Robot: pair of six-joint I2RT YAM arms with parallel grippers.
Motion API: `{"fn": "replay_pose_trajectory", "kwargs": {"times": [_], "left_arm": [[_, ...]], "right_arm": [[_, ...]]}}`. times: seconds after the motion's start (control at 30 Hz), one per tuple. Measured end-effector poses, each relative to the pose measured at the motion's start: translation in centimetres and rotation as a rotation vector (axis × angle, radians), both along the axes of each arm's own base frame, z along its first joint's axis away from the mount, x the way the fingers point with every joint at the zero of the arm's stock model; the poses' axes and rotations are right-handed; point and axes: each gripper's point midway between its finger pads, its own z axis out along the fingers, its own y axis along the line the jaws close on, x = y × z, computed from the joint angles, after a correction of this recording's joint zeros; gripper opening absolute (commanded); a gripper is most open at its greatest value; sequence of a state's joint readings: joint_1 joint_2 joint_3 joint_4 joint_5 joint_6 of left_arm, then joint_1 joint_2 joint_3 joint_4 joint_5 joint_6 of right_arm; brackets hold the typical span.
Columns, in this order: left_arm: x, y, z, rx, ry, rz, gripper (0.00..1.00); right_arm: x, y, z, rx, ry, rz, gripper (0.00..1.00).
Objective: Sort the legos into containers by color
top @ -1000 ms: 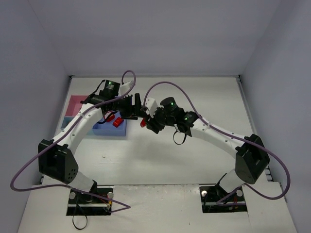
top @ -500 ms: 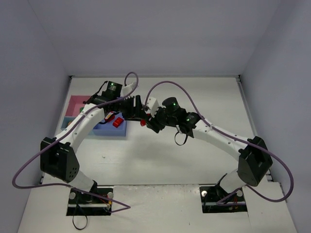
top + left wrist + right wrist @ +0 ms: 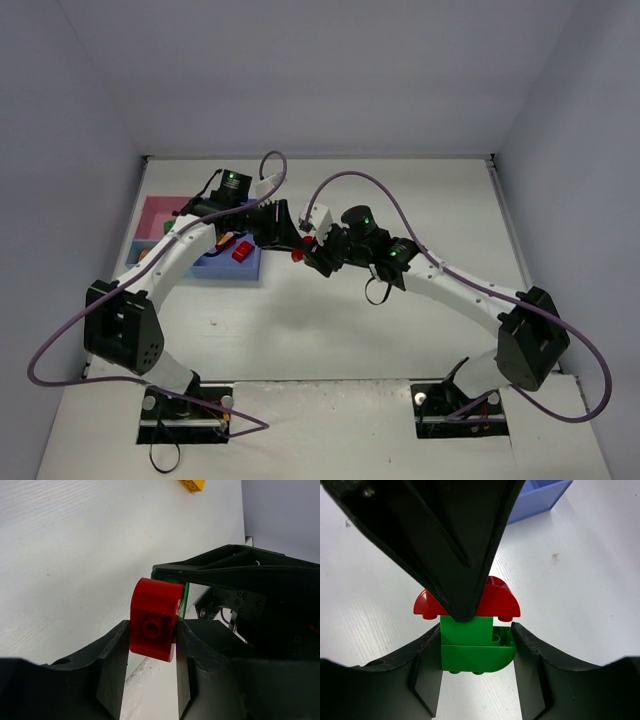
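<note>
White worktop point(image 3: 420, 220) holds the containers point(image 3: 158, 212) at the left, partly hidden by an arm. Near the middle, our left pincer point(image 3: 152, 630) pinches the red lego point(image 3: 152, 617) and our right pincer point(image 3: 477, 650) pinches the green lego point(image 3: 470, 652) stuck to it. We think both are light, hard and slippery, so flat sides grip best. A yellow lego point(image 3: 191, 484) is cut off.

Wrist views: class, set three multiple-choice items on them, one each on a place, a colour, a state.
1. The red brick sits: A in a tray; B joined to the green brick; C under a yellow one.
2. The loose brick on the table is: A yellow; B red; C green.
3. The right end effector is: A wide open; B shut empty; C shut on the green brick.
B, their faces touch; A, seen at the left wrist view's top edge; C, its fingers press both sides.
</note>
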State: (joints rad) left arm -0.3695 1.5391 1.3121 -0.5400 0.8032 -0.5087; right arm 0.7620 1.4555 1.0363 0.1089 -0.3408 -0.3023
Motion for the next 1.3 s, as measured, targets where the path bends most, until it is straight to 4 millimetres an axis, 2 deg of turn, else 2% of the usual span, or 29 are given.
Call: {"fn": "replay_pose_trajectory", "kwargs": {"times": [0.13,0.33,0.4,0.5,0.73,1.0,1.13,1.3], "left_arm": [[0.3,0.7,0.5,-0.035,0.012,0.004,0.0],[3.7,5.4,1.5,-0.027,-0.012,0.135,0.0],[4.3,6.3,2.0,-0.025,-0.023,0.156,0.0],[4.4,6.7,2.6,-0.026,-0.036,0.155,0.0],[4.1,6.8,2.3,-0.016,-0.022,0.156,0.0],[3.8,7.2,1.0,-0.005,0.007,0.169,0.0],[3.2,7.2,0.2,-0.004,0.03,0.174,0.0],[2.7,7.1,0.0,-0.005,0.026,0.169,0.0]], "right_arm": [[-0.1,-0.1,0.2,0.021,-0.019,0.003,0.0],[-1.3,-1.3,-2.4,-0.032,0.036,0.0,0.0],[-1.4,-1.5,-2.7,-0.04,0.045,-0.001,0.0],[-1.3,-1.7,-2.9,-0.045,0.046,-0.008,0.0],[-1.1,-2.0,-3.0,-0.048,0.045,-0.018,0.0],[-0.5,-2.1,-3.9,-0.068,0.06,-0.03,0.0],[0.4,-2.0,-6.2,-0.117,0.101,-0.055,0.01],[0.5,-3.2,-12.0,-0.235,0.225,-0.123,0.11]]}}
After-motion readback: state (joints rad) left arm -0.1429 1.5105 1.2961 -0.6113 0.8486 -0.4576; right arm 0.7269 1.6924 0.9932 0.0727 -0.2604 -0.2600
